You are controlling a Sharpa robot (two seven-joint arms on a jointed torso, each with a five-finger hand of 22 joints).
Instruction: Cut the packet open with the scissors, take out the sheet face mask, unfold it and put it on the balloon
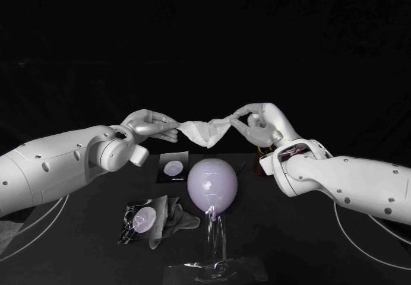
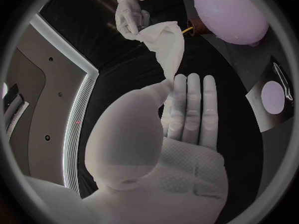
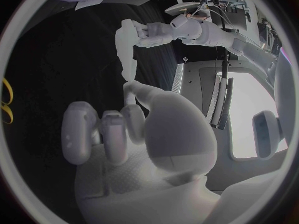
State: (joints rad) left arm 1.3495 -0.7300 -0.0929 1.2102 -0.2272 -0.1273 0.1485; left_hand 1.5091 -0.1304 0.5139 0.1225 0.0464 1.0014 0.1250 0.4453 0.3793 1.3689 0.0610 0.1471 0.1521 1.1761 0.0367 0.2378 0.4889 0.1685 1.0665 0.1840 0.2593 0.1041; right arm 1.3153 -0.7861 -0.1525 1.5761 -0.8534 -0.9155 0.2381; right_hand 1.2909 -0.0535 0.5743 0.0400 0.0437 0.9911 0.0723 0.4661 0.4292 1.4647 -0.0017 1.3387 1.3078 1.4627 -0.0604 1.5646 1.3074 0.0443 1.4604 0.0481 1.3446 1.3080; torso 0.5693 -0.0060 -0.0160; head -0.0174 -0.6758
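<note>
The white sheet mask (image 1: 204, 130) hangs crumpled in the air between my two hands, above and behind the balloon. My left hand (image 1: 154, 126) pinches its left end and my right hand (image 1: 254, 122) pinches its right end. The lilac balloon (image 1: 212, 185) stands upright on a clear stand (image 1: 211, 261) at the table's middle. In the left wrist view the mask (image 2: 165, 45) runs from my left hand (image 2: 181, 129) up to my right hand (image 2: 131, 12), with the balloon (image 2: 230, 12) beside it. In the right wrist view my right hand (image 3: 124, 134) holds the mask (image 3: 127, 50) and my left hand (image 3: 159, 32) holds its far end.
The cut-open packet (image 1: 147, 219) lies crumpled on the table left of the balloon stand. A dark piece with a pale disc (image 1: 174, 167) lies behind the balloon. Yellow scissor handles (image 3: 5, 107) stick out of a brown cup on the table under my right arm.
</note>
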